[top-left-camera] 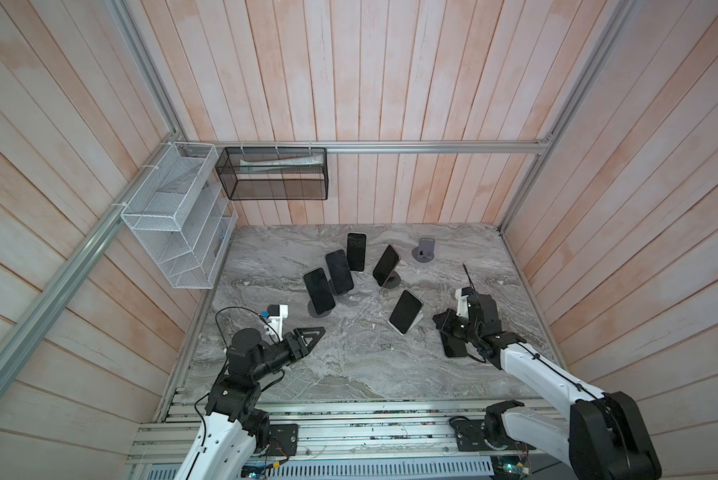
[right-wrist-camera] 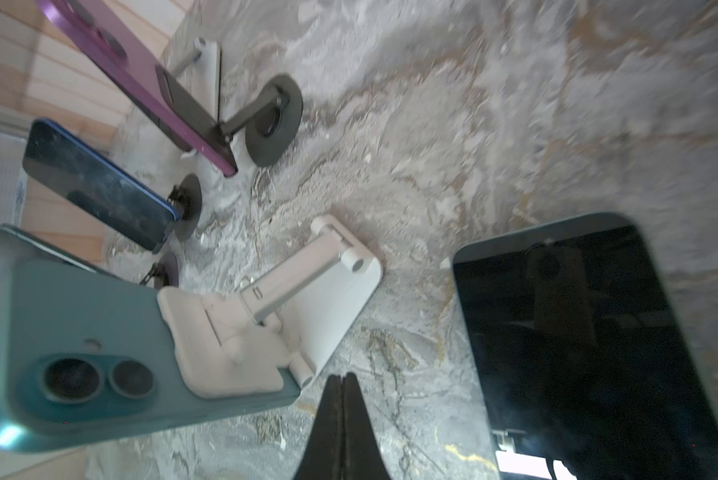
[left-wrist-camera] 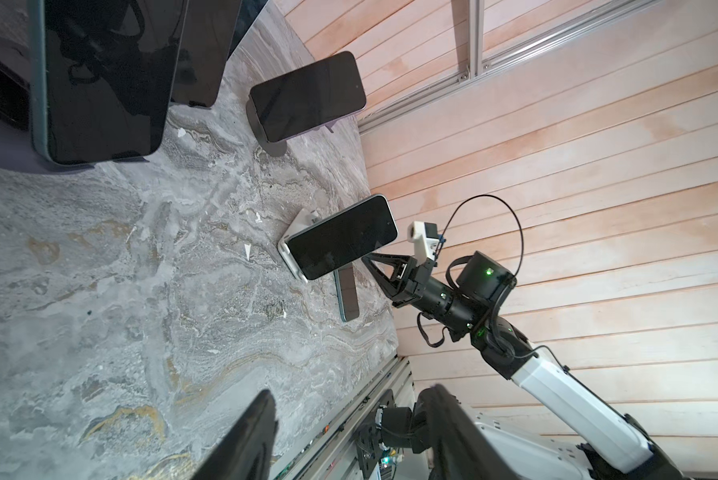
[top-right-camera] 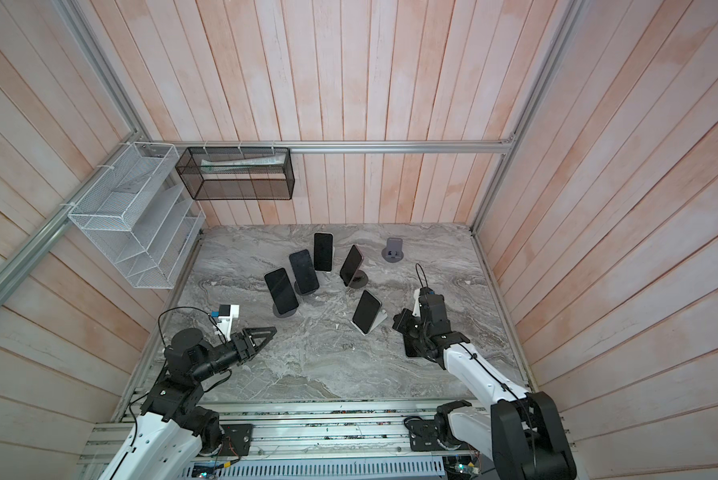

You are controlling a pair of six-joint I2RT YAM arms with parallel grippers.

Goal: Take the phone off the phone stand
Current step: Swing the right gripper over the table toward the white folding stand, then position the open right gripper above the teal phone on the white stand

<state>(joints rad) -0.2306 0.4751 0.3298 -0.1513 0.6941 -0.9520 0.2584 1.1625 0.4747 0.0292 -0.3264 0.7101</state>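
Observation:
Several dark-screened phones lean on stands across the marble table point(top-left-camera: 349, 365). Nearest my right gripper point(top-left-camera: 436, 319) is a teal-backed phone point(right-wrist-camera: 99, 332) on a white folding stand point(right-wrist-camera: 336, 299), seen in a top view as this phone point(top-left-camera: 405, 311). The right gripper point(right-wrist-camera: 340, 376) is shut with nothing in it, its tip just short of that stand. Beside it another phone point(top-left-camera: 453, 349) lies flat, screen up point(right-wrist-camera: 590, 340). My left gripper point(left-wrist-camera: 351, 392) is open and empty, low at the front left point(top-left-camera: 320, 330), apart from every phone.
Three phones point(top-left-camera: 319, 291) point(top-left-camera: 339, 272) point(top-left-camera: 356, 251), two of them on round dark bases, cluster mid-table, with a purple-backed one point(top-left-camera: 385, 265) to their right. An empty grey stand point(top-left-camera: 425, 251) sits at the back right. White point(top-left-camera: 174, 216) and black point(top-left-camera: 272, 174) mesh baskets hang on the wall.

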